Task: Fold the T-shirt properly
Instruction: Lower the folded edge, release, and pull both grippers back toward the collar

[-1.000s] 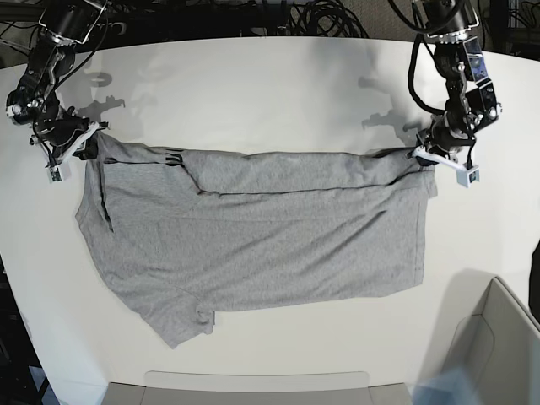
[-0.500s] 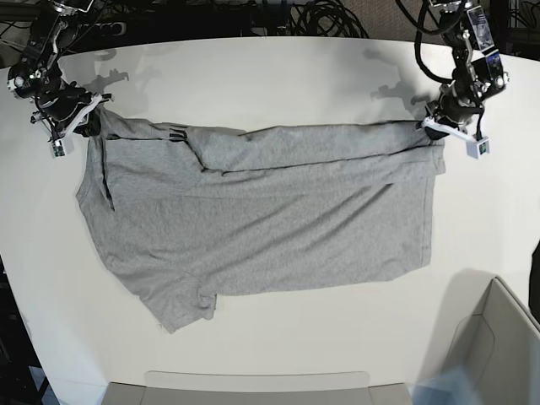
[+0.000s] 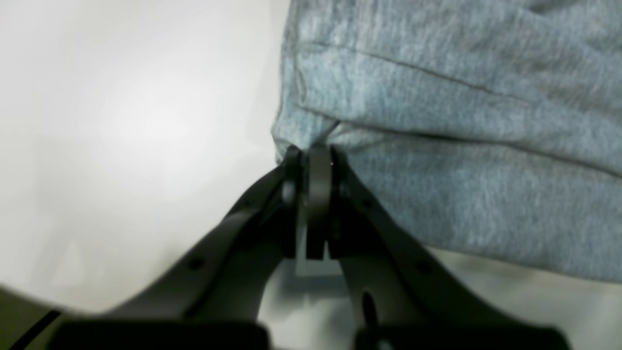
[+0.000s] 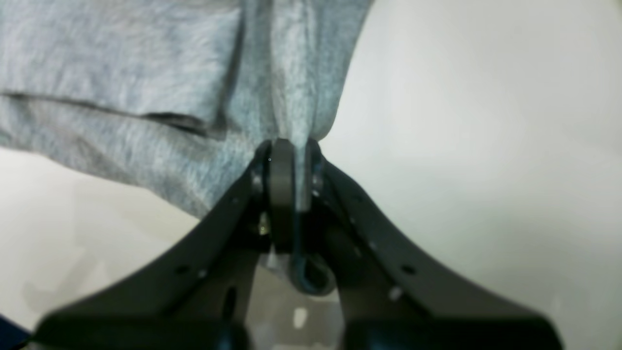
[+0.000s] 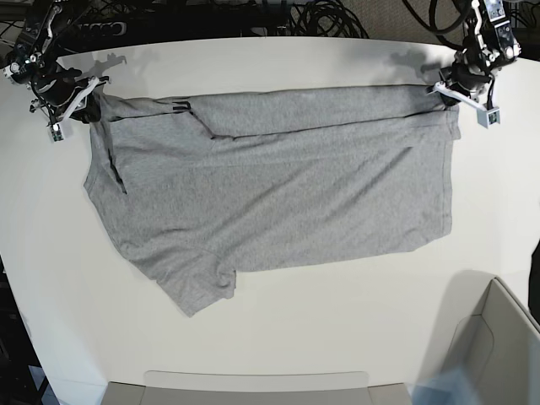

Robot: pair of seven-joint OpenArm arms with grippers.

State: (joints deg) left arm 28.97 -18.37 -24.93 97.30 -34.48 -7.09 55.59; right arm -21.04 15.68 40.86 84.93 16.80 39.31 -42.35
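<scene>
The heather-grey T-shirt is held up by its far corners over the white table, plain side up, with a strip along its far edge folded over and one sleeve pointing to the near left. In the base view my left gripper is shut on the shirt's far right corner. My right gripper is shut on the far left corner. The left wrist view has the black jaws pinching bunched grey cloth. The right wrist view has the jaws clamped on gathered cloth in the same way.
Black cables lie past the table's far edge. A grey bin stands at the near right corner. A flat grey tray edge runs along the near side.
Both grippers have moved toward the table's far edge with the corners held. The whole shirt has moved away with them and is stretched flatter.
</scene>
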